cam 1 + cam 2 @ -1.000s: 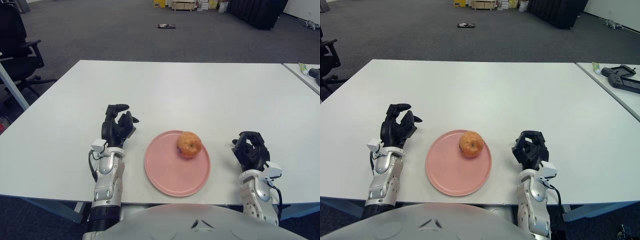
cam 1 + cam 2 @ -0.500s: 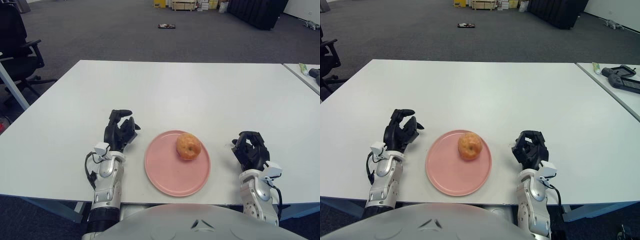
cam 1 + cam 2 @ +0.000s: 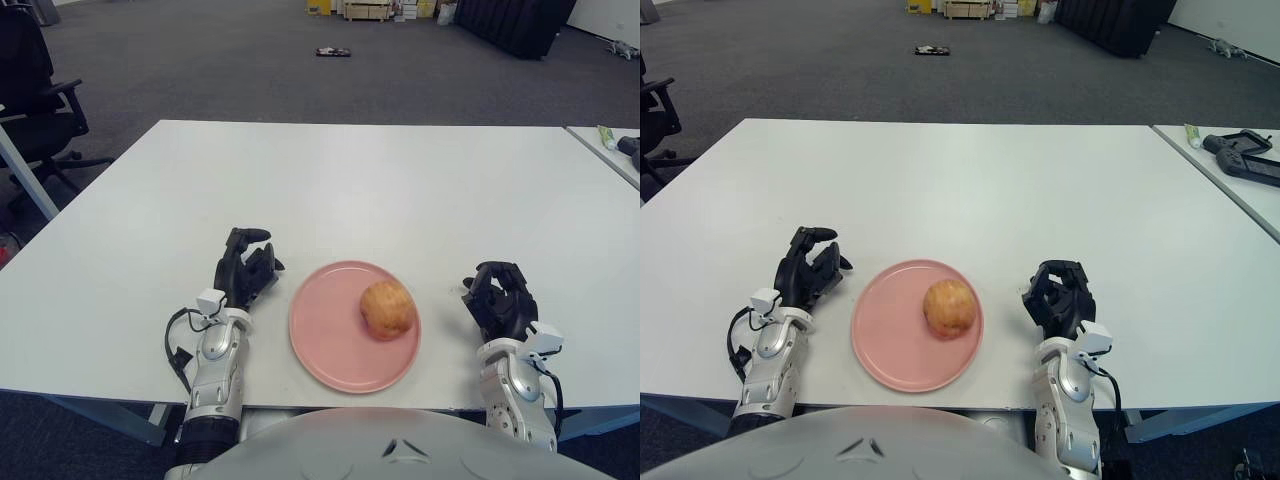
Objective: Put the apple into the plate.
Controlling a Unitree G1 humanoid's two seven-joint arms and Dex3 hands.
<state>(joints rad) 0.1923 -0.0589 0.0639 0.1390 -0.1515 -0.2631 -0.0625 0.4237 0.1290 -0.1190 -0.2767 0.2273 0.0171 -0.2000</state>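
Since a second ago your left hand has lowered slightly and now shows left of the pink plate, fingers loosely curled and holding nothing. Meanwhile the apple has rolled a little on the plate toward its right rim. Nearest you, your right hand sits right of the plate, clenched and empty. Beyond them you see bare white table, and a second table's corner at far right.

Reddish-yellow apple resting inside the round pink plate, towards its right rim; plate lies flat near the table's front edge.
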